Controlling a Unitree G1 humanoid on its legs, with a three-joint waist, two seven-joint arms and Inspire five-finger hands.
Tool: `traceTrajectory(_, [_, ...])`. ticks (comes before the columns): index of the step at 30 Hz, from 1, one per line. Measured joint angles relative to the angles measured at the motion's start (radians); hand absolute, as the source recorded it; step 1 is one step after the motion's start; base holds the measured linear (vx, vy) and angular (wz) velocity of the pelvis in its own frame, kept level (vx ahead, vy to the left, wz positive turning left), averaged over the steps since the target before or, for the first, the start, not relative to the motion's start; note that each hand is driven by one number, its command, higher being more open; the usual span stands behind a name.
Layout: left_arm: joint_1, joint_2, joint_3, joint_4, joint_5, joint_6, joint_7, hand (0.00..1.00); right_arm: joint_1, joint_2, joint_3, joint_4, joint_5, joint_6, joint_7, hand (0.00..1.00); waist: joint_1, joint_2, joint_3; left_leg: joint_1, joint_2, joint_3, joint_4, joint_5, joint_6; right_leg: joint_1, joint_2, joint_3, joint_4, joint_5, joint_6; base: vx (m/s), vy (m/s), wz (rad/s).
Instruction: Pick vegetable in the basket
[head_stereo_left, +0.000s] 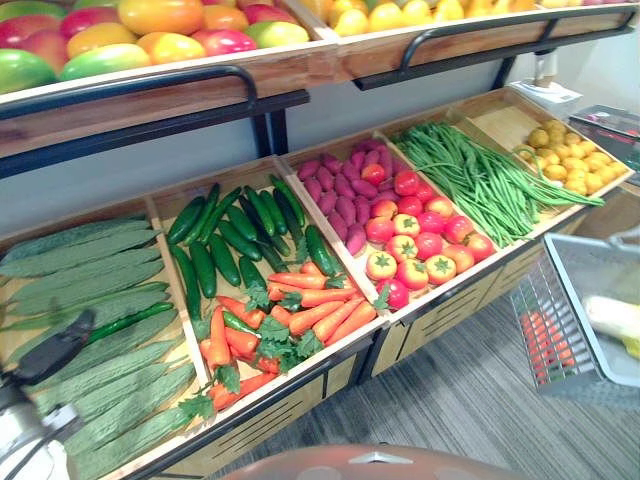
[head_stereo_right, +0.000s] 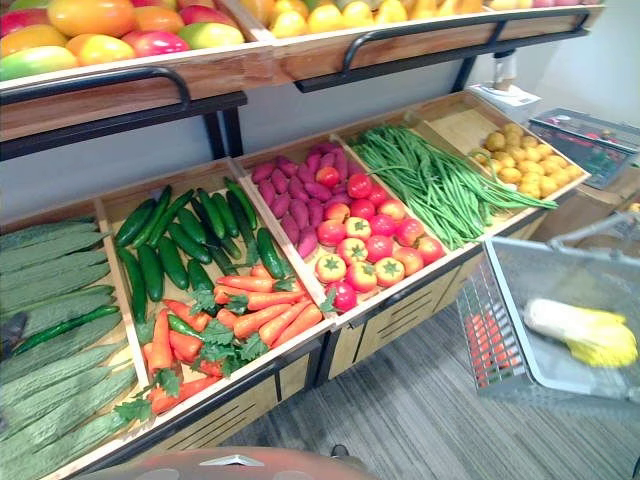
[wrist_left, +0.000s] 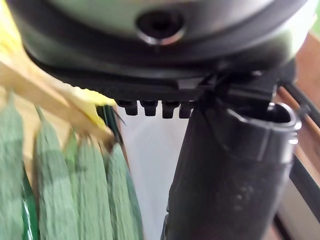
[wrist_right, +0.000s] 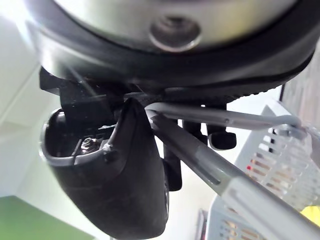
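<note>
A grey mesh basket (head_stereo_left: 560, 345) hangs at the right, in front of the vegetable stand. A pale yellow-white leafy vegetable (head_stereo_right: 583, 331) lies inside it. In the right wrist view my right hand (wrist_right: 125, 175) is curled round the basket's grey handle (wrist_right: 215, 167). My left hand (head_stereo_left: 55, 348) hovers over the crate of long bumpy green gourds (head_stereo_left: 85, 330) at the stand's left end. It holds nothing, and its thumb (wrist_left: 230, 170) stands straight above the gourds (wrist_left: 85, 195).
Wooden crates slope toward me: cucumbers (head_stereo_left: 225, 235), carrots (head_stereo_left: 280, 320), purple tubers (head_stereo_left: 345, 195), tomatoes (head_stereo_left: 415, 240), green beans (head_stereo_left: 470, 180), small yellow fruit (head_stereo_left: 565, 155). A shelf of mangoes (head_stereo_left: 140, 35) overhangs the back. Grey floor (head_stereo_left: 460, 410) lies in front.
</note>
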Motion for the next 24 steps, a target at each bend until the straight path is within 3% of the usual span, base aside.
traceTrajectory(5, [0.011,-0.030,0.110,0.094,0.014,0.007,0.123,1.00,0.035,0.118,-0.059,0.001,0.000,0.029,-0.045,0.00,0.026,0.002,-0.002,-0.012,-0.010,-0.051,0.000,0.004,0.008,0.019,-0.014,-0.061,0.017,-0.025,0.004,0.02,0.008,0.33])
traceTrajectory(16, [0.023,-0.154,0.147,0.395,-0.079,0.008,0.206,1.00,0.069,0.334,-0.107,0.027,0.054,0.036,-0.102,0.00,0.054,0.000,-0.005,-0.006,-0.015,-0.088,-0.007,0.006,0.010,0.033,-0.021,-0.114,0.060,-0.071,0.005,0.02,-0.001,0.14])
traceTrajectory(20, [0.022,-0.166,0.142,0.584,-0.117,-0.003,0.201,1.00,0.088,0.391,-0.110,0.176,0.061,0.035,-0.132,0.00,0.059,-0.012,-0.027,0.037,-0.022,-0.097,-0.058,0.020,0.008,0.051,-0.020,-0.130,0.084,-0.104,0.006,0.03,-0.026,0.10])
traceTrajectory(24, [0.010,-0.155,0.143,0.676,-0.124,-0.046,0.196,1.00,0.087,0.390,-0.108,0.342,0.098,0.035,-0.146,0.00,0.057,0.000,-0.033,0.074,-0.029,-0.095,-0.109,0.039,0.007,0.065,-0.022,-0.131,0.086,-0.115,0.007,0.04,-0.008,0.03])
